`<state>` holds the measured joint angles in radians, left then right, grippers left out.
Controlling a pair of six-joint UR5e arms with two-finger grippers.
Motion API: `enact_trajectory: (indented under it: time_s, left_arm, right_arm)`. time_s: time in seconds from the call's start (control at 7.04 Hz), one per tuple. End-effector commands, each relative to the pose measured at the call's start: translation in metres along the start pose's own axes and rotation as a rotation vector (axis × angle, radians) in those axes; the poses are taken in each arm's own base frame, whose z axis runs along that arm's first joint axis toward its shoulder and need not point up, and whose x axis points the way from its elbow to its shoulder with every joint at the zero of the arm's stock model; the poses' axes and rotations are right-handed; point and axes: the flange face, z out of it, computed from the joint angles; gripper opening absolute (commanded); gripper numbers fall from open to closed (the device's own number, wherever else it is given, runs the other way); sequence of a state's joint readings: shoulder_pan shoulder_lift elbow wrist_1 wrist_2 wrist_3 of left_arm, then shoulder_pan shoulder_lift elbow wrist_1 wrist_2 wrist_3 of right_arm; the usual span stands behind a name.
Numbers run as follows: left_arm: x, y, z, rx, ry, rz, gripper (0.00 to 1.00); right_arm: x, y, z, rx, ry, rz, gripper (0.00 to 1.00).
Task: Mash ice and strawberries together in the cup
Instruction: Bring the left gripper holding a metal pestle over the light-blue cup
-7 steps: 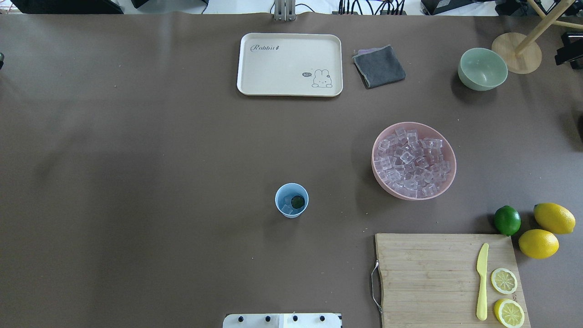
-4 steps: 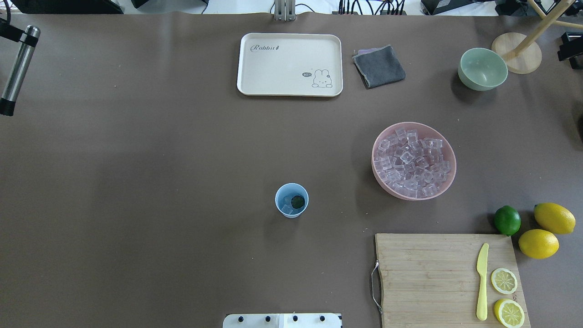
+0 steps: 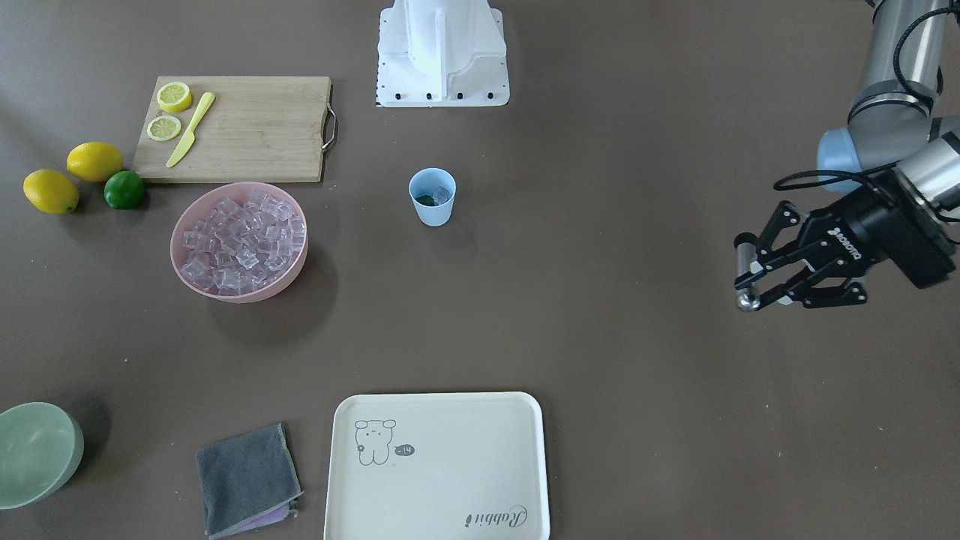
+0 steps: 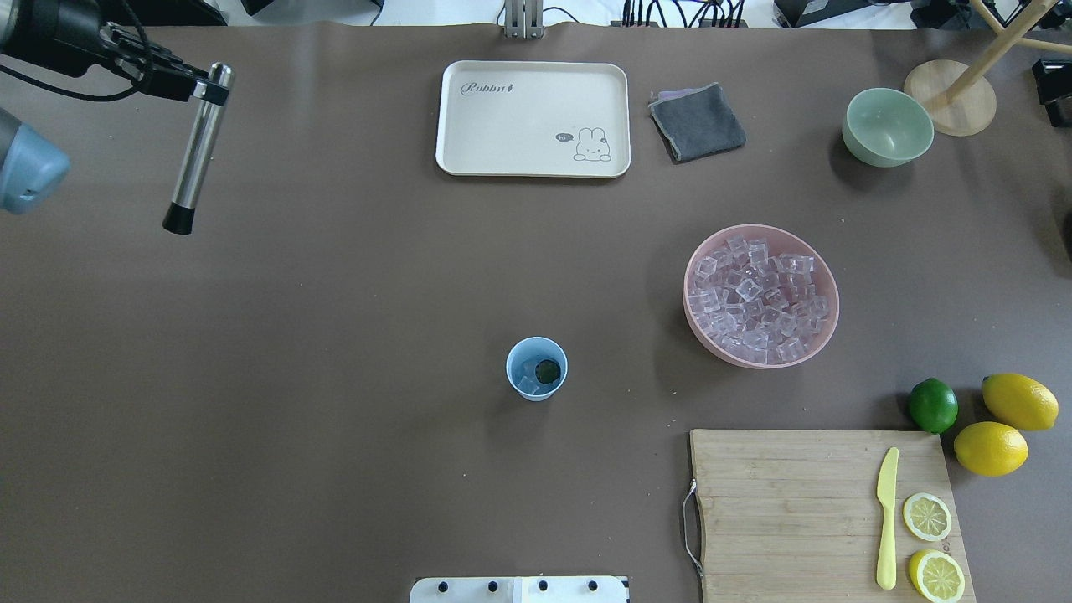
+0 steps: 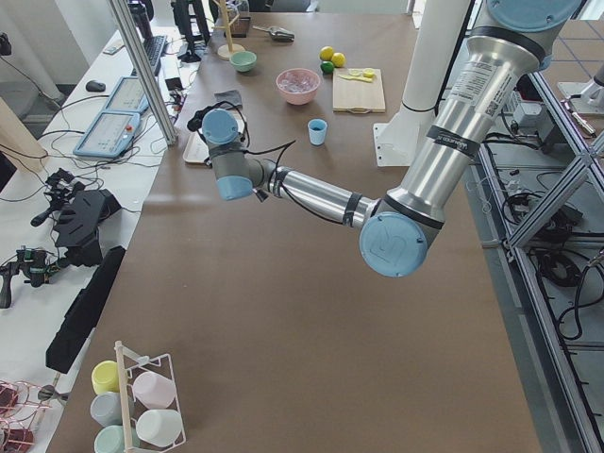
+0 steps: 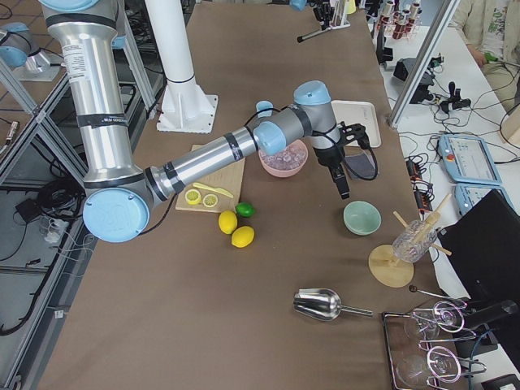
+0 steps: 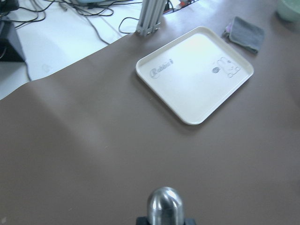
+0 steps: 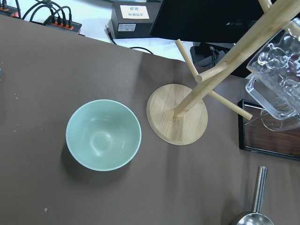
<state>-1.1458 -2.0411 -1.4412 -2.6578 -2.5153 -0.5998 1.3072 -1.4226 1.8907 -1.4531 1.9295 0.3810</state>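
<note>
The light blue cup (image 4: 536, 387) stands mid-table; it also shows in the front view (image 3: 432, 210). Inside it lie something small and dark green (image 4: 548, 371) and a few ice cubes (image 4: 527, 378). Many more ice cubes (image 4: 758, 293) fill a pink bowl (image 4: 695, 327) to its right. My left gripper (image 4: 209, 85) is shut on the top of a steel muddler (image 4: 195, 151) with a black tip. It holds the muddler in the air over the far left of the table, well away from the cup. My right gripper (image 6: 341, 183) hangs near the pale green bowl; it is open.
A cream tray (image 4: 533, 117), a grey cloth (image 4: 697, 122), a pale green bowl (image 4: 888, 126) and a wooden stand (image 4: 950, 96) line the far side. A cutting board (image 4: 796, 511) with a yellow knife and lemon slices, a lime (image 4: 932, 404) and two lemons sit at the near right.
My left arm has come into the overhead view from the left edge. It has carried the muddler to the right. The cup and bowls have not moved.
</note>
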Motion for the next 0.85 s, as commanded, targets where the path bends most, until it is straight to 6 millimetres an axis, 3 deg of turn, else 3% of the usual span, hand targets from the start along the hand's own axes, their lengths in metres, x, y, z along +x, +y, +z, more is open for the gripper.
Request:
enact_trajectory:
  time_s: [0.0, 0.14, 0.57, 0.71]
  left_arm:
    - [0.069, -0.011, 0.042, 0.052, 0.17, -0.024, 0.0]
    - [0.093, -0.006, 0.059, 0.088, 0.229, -0.037, 0.0]
    - [0.194, 0.006, 0.15, 0.241, 0.364, -0.039, 0.0]
    - [0.212, -0.002, 0.154, 0.252, 0.406, -0.064, 0.0]
  right_arm:
    - [0.004, 0.003, 0.008, -0.017, 0.008, 0.008, 1.0]
    - [0.007, 0.007, 0.012, -0.027, 0.01, 0.011, 1.0]
    - [0.013, 0.007, 0.023, -0.045, 0.022, 0.019, 1.0]
    - [0.015, 0.007, 0.027, -0.05, 0.024, 0.021, 1.0]
